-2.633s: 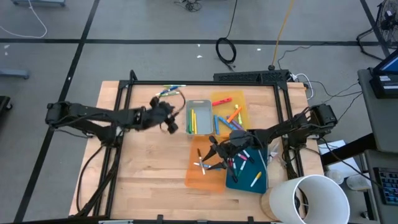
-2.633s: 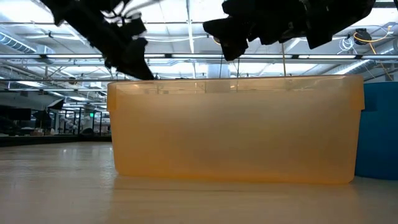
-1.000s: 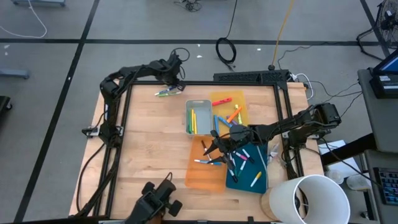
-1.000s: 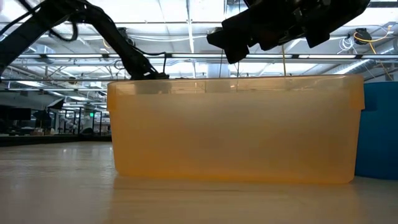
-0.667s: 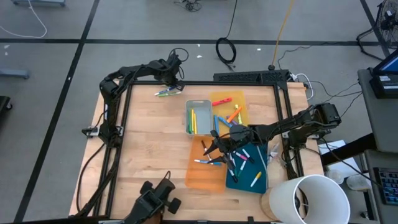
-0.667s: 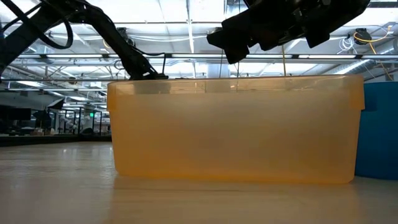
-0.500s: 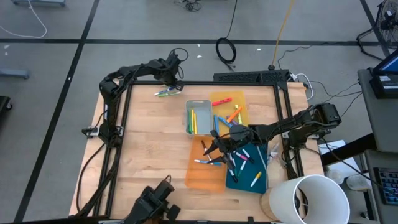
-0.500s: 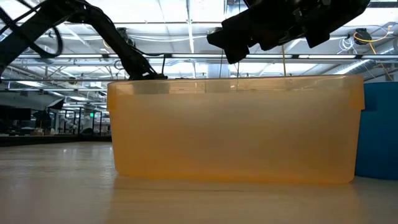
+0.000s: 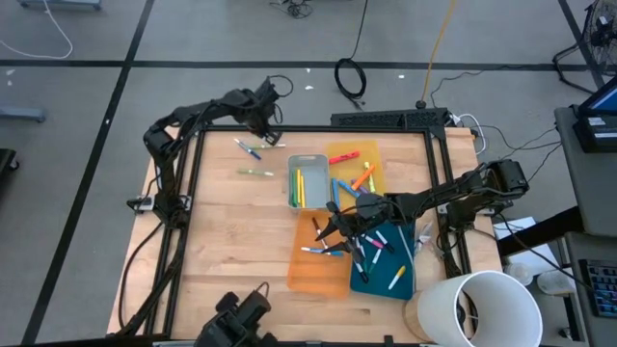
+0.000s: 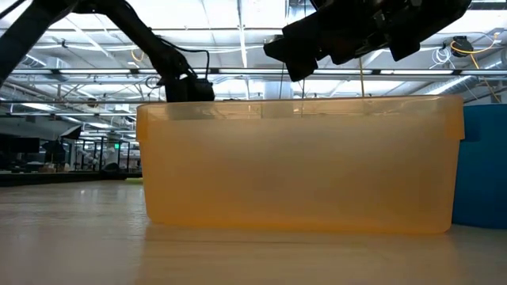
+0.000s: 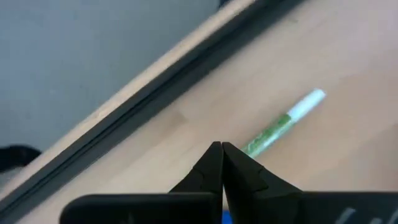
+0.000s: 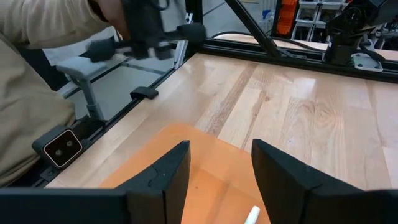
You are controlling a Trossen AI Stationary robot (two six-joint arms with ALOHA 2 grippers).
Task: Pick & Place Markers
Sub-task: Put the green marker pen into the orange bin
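Overhead, the left gripper [image 9: 265, 132] sits at the far left corner of the table [image 9: 231, 251], close to the black frame rail [image 9: 308, 128]. Its jaws are pressed together with nothing between them; the left wrist view confirms this, the two dark fingertips [image 11: 214, 163] meeting in a point. Just beyond those tips that view shows a green marker with a white cap [image 11: 283, 121] lying flat on the wood, apart from the gripper. The high view adds a blue marker [image 9: 249, 148] beside the gripper and a green marker [image 9: 255, 172] a little nearer the table's middle.

Further right, the grey tray [image 9: 308, 181] holds yellow and green markers, and the yellow tray [image 9: 353, 168] holds orange and blue ones. The orange tray [image 9: 320, 258] and blue tray [image 9: 386, 260] lie nearer the front edge with more markers inside.

The right gripper [image 9: 333, 231] hangs above the orange tray, its jaws apart and empty. The right wrist view shows its two fingers [image 12: 168, 174] spread over the orange tray floor, with a white marker tip [image 12: 250, 216] between them, and a person's beige sleeve [image 12: 37, 74] beyond the table edge. The low view shows only the orange tray wall [image 10: 301, 166], hiding its contents
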